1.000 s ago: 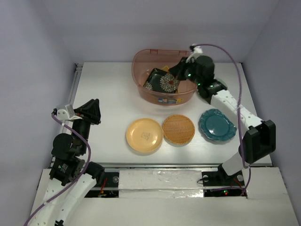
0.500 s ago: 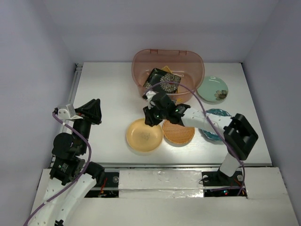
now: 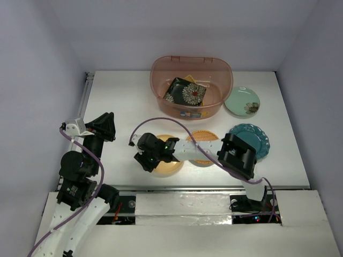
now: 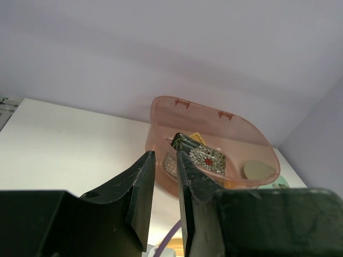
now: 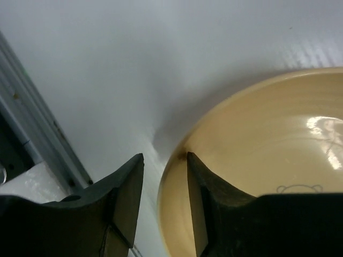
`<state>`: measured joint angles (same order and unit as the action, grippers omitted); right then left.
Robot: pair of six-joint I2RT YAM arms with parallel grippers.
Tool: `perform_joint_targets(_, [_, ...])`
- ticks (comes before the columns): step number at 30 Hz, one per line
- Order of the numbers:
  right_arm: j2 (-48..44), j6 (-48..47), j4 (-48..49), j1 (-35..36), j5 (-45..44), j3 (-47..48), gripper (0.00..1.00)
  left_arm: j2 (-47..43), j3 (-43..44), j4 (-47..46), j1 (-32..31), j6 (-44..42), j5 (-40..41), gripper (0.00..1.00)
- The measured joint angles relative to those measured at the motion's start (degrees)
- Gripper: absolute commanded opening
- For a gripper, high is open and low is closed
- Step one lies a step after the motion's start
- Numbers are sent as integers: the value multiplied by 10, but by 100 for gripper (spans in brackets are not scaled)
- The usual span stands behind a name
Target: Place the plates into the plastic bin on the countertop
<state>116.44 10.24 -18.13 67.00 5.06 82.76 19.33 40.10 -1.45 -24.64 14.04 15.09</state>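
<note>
At the near left corner of the worktop (image 3: 118, 101), we see the left arm folded up on itself. Its left gripper (image 4: 165, 158) is raised and aimed toward the far edge. The jaws stand only a narrow gap apart and hold nothing.

The right arm runs from its base at the near right and stretches low and leftward along the near edge. Its right gripper (image 5: 163, 158) sits at the left rim of the yellow plate (image 5: 268, 176), which lies flat near the middle of the near edge. The jaws are a little apart and straddle that rim, one finger over the bare worktop and the other over the plate's inside. We cannot tell whether they touch it.

The plastic bin (image 3: 161, 69) stands at the middle of the far edge, with the black floral plate (image 3: 185, 92) tilted inside it. The orange ribbed plate (image 3: 202, 136) lies just right of the yellow one, partly under the forearm. The pale green plate (image 3: 241, 100) rests just right of the bin. The teal plate (image 3: 257, 136) lies toward the right edge, beside the elbow.
</note>
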Motion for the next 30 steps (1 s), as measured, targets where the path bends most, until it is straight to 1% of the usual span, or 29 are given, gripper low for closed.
perform_joint_targets(2, [15,-2,-8,5,-24,20,33,0,0,0,0,0,0,20])
perform_joint_targets(3, [23,-3,-12,7,-39,30,26,0,0,0,0,0,0,20])
perform_joint_targets(4, [30,-2,-13,9,-53,38,14,0,0,0,0,0,0,20])
perform_joint_targets(7, [31,-6,-20,17,-93,52,0,0,0,0,0,0,-1,20])
perform_joint_targets(11, [26,-11,-7,21,-116,53,0,-3,0,0,0,0,0,20])
perform_joint_targets(13, [8,-16,-3,23,-125,42,0,-4,0,-1,0,0,1,20])
perform_joint_targets(16, [-55,-23,-7,23,-145,18,0,-3,0,0,0,0,2,20])
perform_joint_targets(22, [-194,-50,13,9,-199,31,0,-12,0,0,0,0,4,20])
perform_joint_targets(25, [-239,-75,30,-9,-228,58,0,-14,0,-1,0,0,3,20])
perform_joint_targets(28, [-258,-99,47,-37,-248,85,0,-14,0,-1,0,0,1,20])
perform_joint_targets(30, [-259,-115,63,-82,-246,110,0,-14,0,-1,0,0,-1,20])
